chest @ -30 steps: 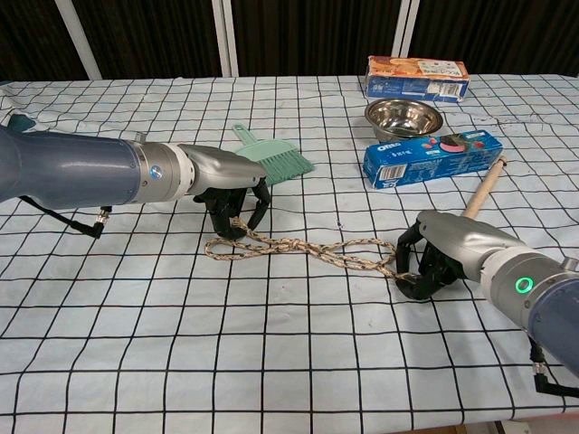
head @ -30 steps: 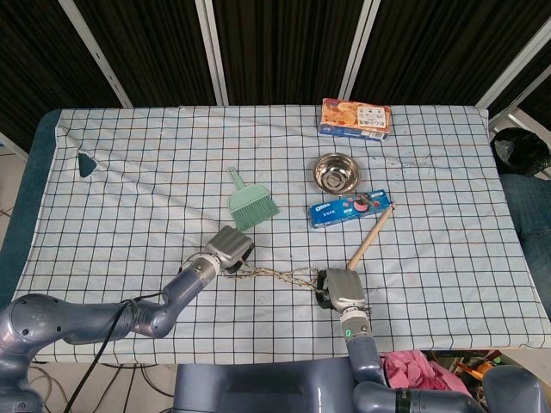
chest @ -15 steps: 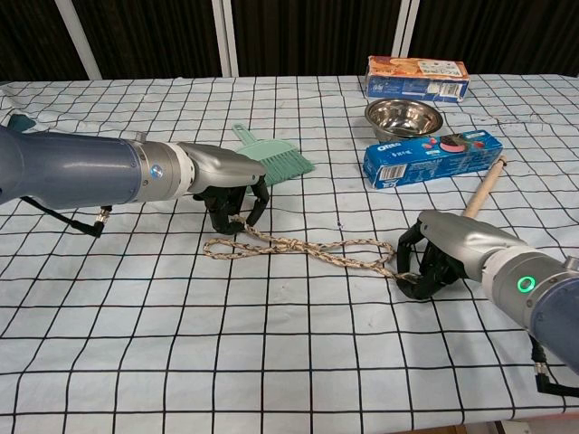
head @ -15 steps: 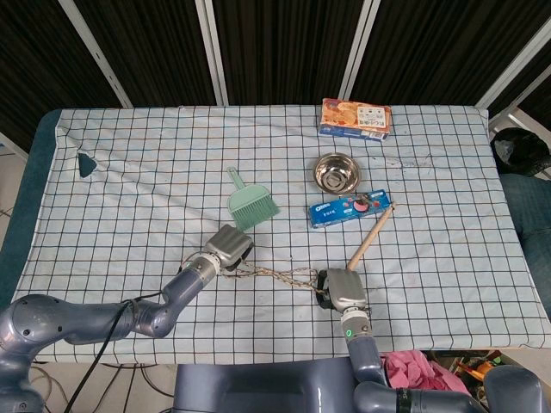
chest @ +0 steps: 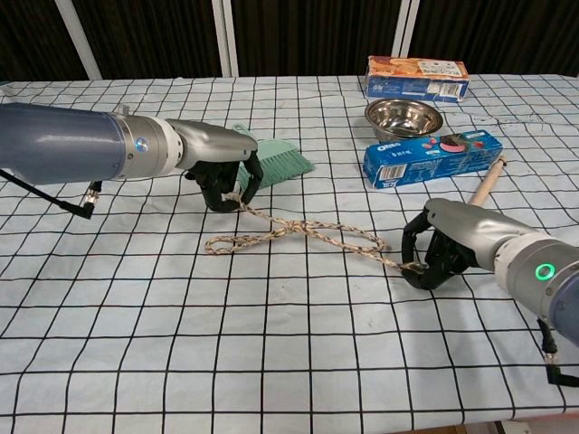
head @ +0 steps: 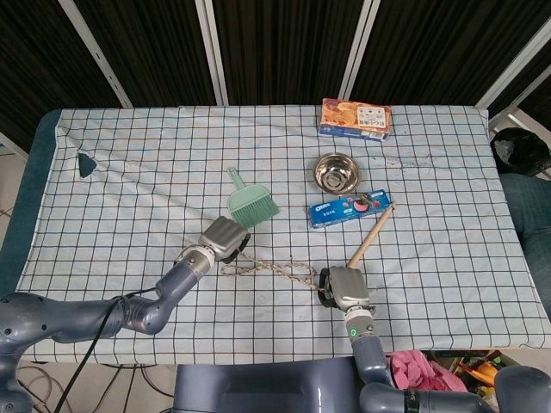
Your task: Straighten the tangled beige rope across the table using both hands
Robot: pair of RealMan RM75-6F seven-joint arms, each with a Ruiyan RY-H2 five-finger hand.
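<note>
A beige braided rope (chest: 303, 231) lies on the checked tablecloth, still looped in the middle and at its left part; it also shows as the rope (head: 271, 268) in the head view. My left hand (chest: 224, 174) grips one end of it just in front of the green brush, fingers curled down around it. My right hand (chest: 443, 249) holds the other end near the table's front right, fingers closed over it. The same hands appear as the left hand (head: 224, 237) and the right hand (head: 343, 286) in the head view.
A green dustpan brush (chest: 276, 158) lies just behind my left hand. A wooden stick (chest: 487, 185) points toward my right hand. Behind it are a blue biscuit pack (chest: 431, 157), a steel bowl (chest: 403, 118) and an orange box (chest: 417, 78).
My left hand has drawn its rope end back and left toward the brush. My right hand has shifted slightly right. The rope is stretched longer, with its loops narrower.
</note>
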